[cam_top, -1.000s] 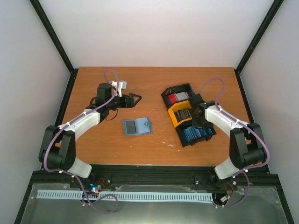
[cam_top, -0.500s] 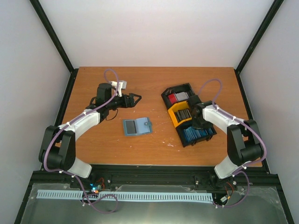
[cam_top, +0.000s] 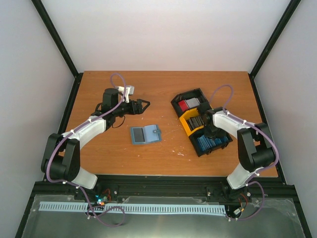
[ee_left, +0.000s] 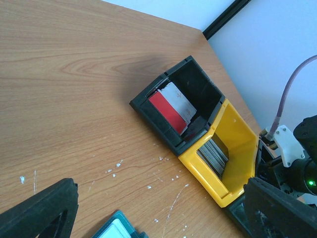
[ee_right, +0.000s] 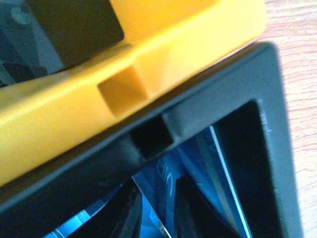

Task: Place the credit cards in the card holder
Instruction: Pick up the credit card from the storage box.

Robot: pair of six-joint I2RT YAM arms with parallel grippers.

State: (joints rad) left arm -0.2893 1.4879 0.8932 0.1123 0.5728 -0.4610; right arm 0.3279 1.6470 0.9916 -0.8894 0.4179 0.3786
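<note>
The card holder [cam_top: 145,134] lies open and flat on the table, blue-grey; its corner [ee_left: 117,231] shows in the left wrist view. Credit cards stand in a black-and-yellow tray [cam_top: 184,127]: red ones [cam_top: 185,104] [ee_left: 168,106] at the far end, grey ones [cam_top: 195,120] [ee_left: 213,156] in the yellow part, blue ones [cam_top: 212,145] nearest. My right gripper [cam_top: 211,132] [ee_right: 158,218] is down in the blue compartment, its fingers a narrow gap apart with blue cards [ee_right: 166,191] between them. My left gripper [cam_top: 141,105] [ee_left: 161,220] hovers wide open beyond the holder, holding nothing.
The tray's black wall [ee_right: 223,114] and yellow divider [ee_right: 124,64] press close around my right fingers. White specks and scratches [ee_left: 163,183] mark the wood between tray and holder. Black frame posts [cam_top: 74,94] border the table's sides.
My right arm's elbow has swung in toward the tray while its gripper stays low in the blue compartment. The left arm and the card holder have not moved.
</note>
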